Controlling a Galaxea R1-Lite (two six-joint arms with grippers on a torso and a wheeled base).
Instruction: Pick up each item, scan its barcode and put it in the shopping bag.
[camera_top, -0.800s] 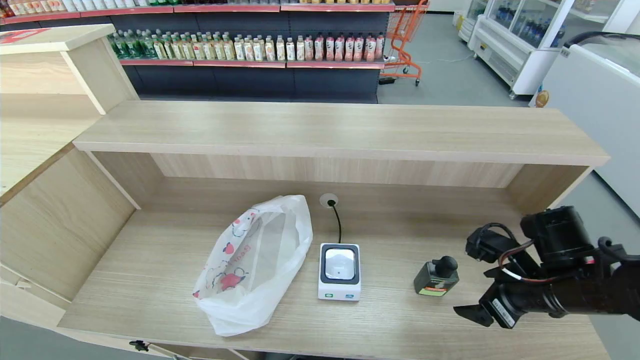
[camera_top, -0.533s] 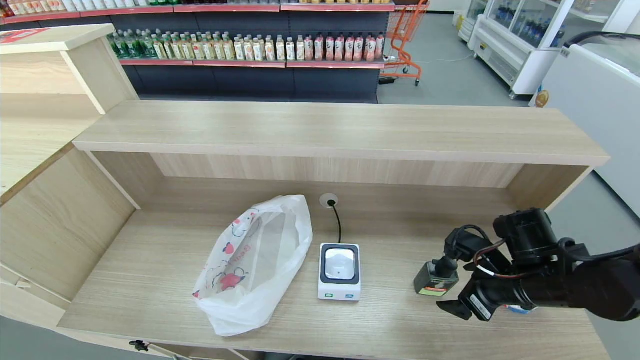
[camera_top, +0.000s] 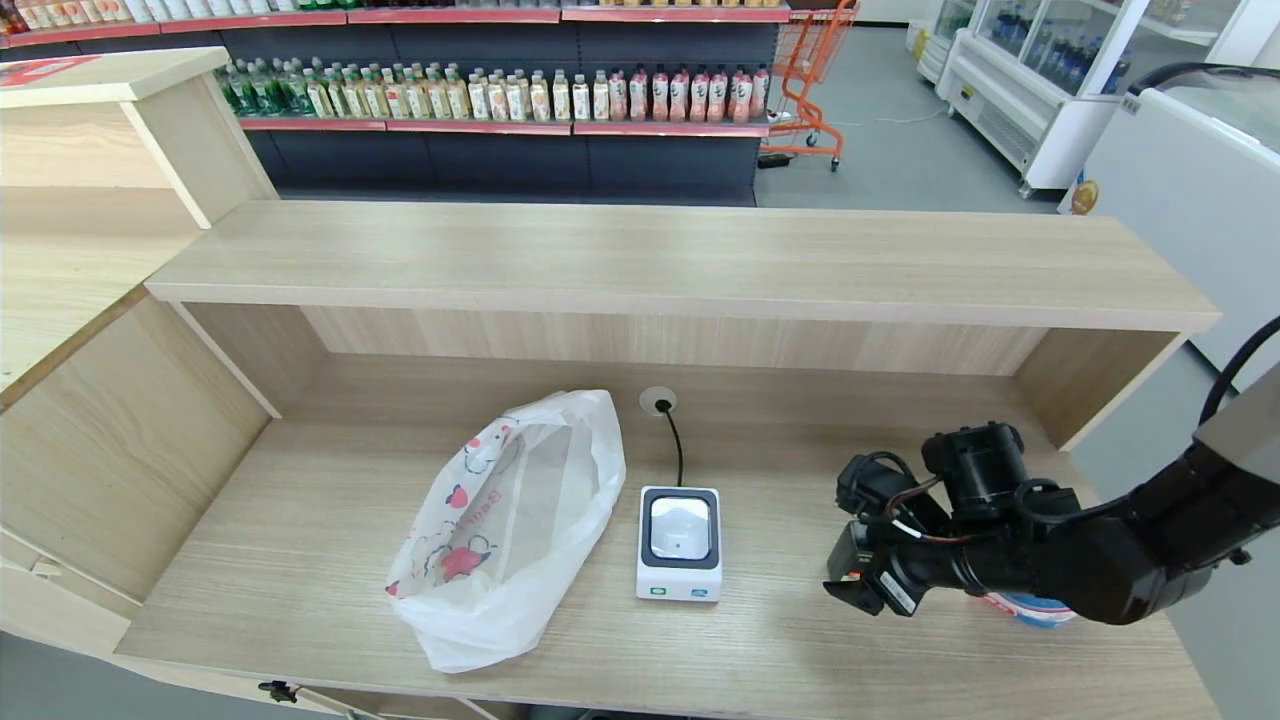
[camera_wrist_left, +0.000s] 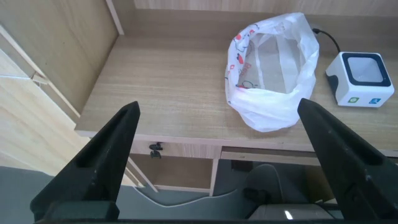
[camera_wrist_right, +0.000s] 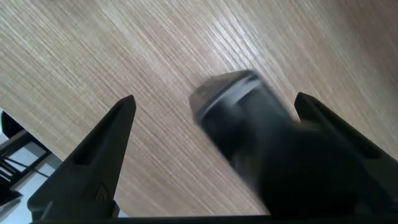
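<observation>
Counter (camera_top: 300, 560): pale wood checkout desk with a raised ledge at the back; all the task's things lie on its lower surface.
Shelves (camera_top: 500, 95): behind the counter, rows of drink bottles with pale and pink labels, the writing too small to read.
Shopping bag (camera_top: 500, 530): white thin plastic, standing open left of centre with its mouth facing up; red cartoon fruit and red lettering show through the plastic, too creased to read.
Right gripper (camera_top: 855, 580): low over the counter to the right of the scanner, fingers spread wide on either side of the bottle without clasping it.
Left gripper (camera_wrist_left: 217, 106): hangs off the counter's near left edge, fingers spread wide, nothing between them.
Scanner (camera_top: 679, 540): white box with a dark-framed glass window facing up, just right of the bag; one small green and one small blue sticker on its front face, their marks unreadable.
Bottle (camera_wrist_right: 261, 143): dark, on the counter between the right gripper's fingers, apart from both; blurred, so its label cannot be read.
Round pack (camera_top: 1030, 608): blue and white with red print, on the counter under the right arm; print unreadable.
Cable (camera_top: 675, 440): black, from the scanner's back to a round hole in the counter.
</observation>
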